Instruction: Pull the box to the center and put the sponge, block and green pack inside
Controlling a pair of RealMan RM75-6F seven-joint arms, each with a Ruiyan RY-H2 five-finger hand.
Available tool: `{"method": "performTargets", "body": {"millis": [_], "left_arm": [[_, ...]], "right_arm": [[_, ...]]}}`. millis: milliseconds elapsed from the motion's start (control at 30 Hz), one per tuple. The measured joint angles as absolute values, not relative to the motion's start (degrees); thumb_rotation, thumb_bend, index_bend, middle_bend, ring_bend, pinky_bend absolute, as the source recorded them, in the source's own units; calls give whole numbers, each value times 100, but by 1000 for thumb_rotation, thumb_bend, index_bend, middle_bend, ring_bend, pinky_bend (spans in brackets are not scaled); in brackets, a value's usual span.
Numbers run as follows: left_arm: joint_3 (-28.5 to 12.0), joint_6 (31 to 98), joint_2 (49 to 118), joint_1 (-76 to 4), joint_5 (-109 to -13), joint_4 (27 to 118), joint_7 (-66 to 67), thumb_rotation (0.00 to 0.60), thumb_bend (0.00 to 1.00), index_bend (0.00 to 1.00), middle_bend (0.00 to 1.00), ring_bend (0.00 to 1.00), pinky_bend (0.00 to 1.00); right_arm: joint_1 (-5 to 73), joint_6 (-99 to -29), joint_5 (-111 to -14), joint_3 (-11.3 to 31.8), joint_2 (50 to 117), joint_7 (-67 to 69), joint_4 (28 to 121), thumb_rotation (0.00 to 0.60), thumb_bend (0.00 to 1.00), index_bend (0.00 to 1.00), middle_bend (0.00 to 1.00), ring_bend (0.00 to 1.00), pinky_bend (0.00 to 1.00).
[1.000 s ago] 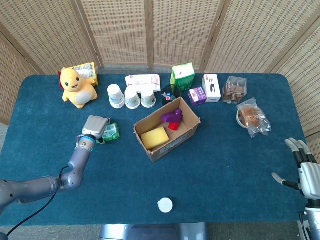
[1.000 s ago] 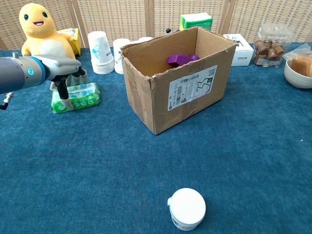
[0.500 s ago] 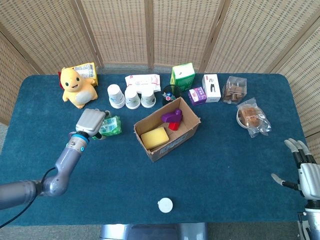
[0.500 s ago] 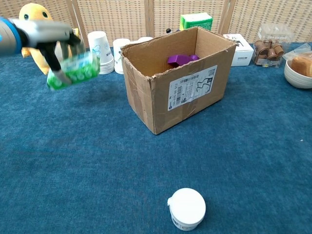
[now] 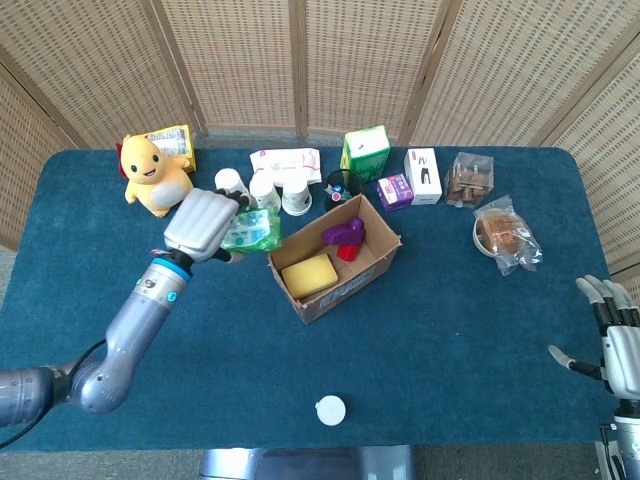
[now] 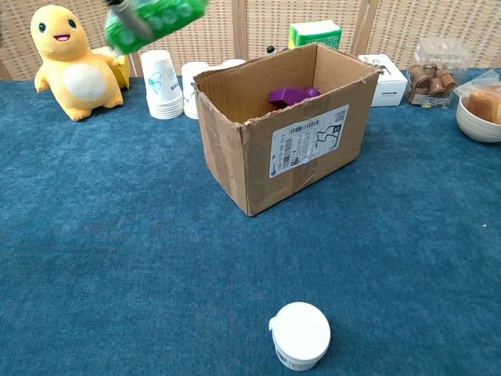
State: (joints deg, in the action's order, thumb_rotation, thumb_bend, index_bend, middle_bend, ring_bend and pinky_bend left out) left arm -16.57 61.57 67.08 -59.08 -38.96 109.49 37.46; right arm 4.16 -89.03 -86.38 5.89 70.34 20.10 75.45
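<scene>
The robot's left hand (image 5: 203, 222) holds the green pack (image 5: 253, 230) in its fingers, aloft just left of the cardboard box (image 5: 345, 283) at the table's center, where the yellow sponge (image 5: 309, 274) and purple block (image 5: 345, 234) already lie. The last step is under way: the pack must likely travel rightward over the rim before release. The right hand (image 5: 618, 345) waits empty, fingers spread, at the table's right edge.
</scene>
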Motion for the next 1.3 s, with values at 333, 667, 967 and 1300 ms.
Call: {"method": "performTargets", "body": {"millis": [333,667,967,1300], "left_arm": [[-1875,6472,7480,-6738,-2896,10740,4554,600,161,411,487,400,605],[-1893,6460,8421,-7236,-2764,9815,4685,600,139,377,445,364,599],[-1935,6203,8833,-7413,-2675,9496,4486,600,115,167,89,93,514],[-1893,6268,8553,-7284,-2877,9832,4346,600,108,33,0,0,285]], "right_arm": [[389,-8965,-8573,661,7040,2039,7477,600,0,98,0,0,58],[374,-8947,-8549,681,7004,2189,7491,600,0,98,0,0,57],[375,-8925,-8551,682,6993,2262,7469,600,0,99,0,0,58],[378,-8928,-8589,668,6993,2247,7462,600,0,99,0,0,57]]}}
